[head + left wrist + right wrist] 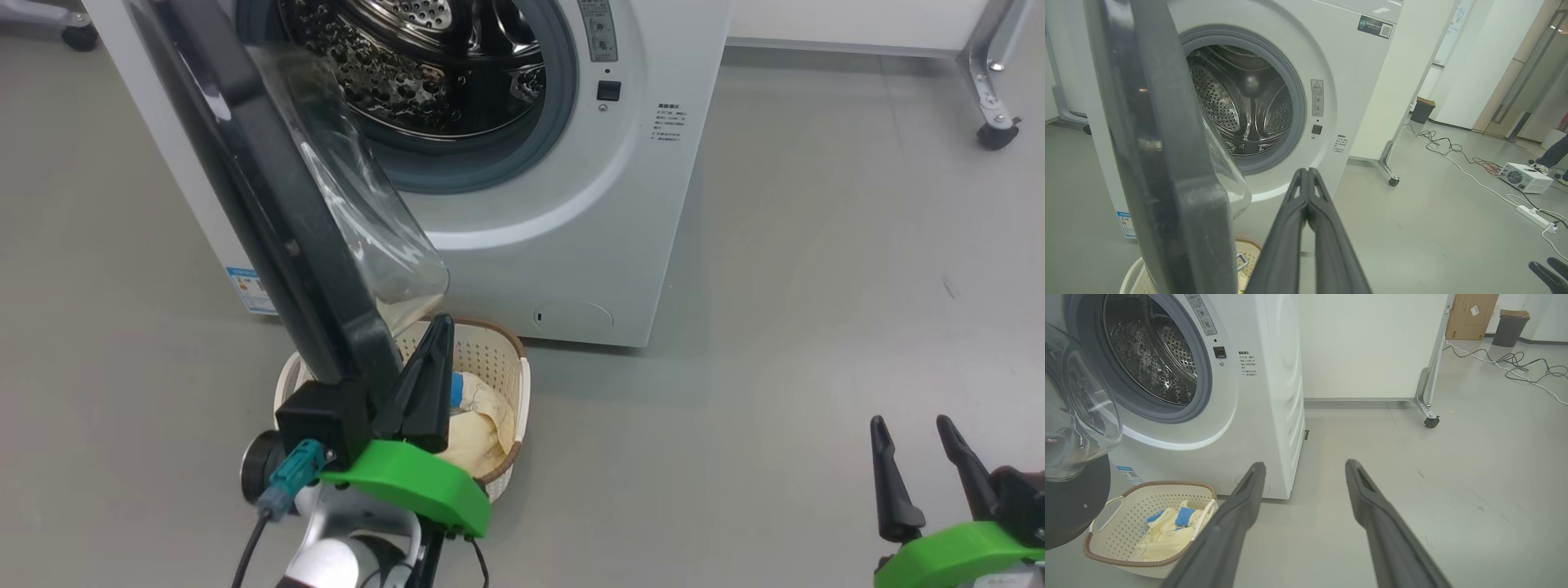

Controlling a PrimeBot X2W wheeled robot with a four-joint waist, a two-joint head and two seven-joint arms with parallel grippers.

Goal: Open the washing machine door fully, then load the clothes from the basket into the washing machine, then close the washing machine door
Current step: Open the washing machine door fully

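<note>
Basket (488, 357) half hidden behind open door (269, 192) — clothes (479, 429) partly showing.

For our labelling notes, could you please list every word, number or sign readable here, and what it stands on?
Nothing is legible enough to quote.
Grey warning strip on the washing machine, beside the drum: too small to read.
Printed block under the black button: too small to read.
Blue label sticker low on the front: blurred.
Dark sticker with a QR code, on top: text too small.
</note>
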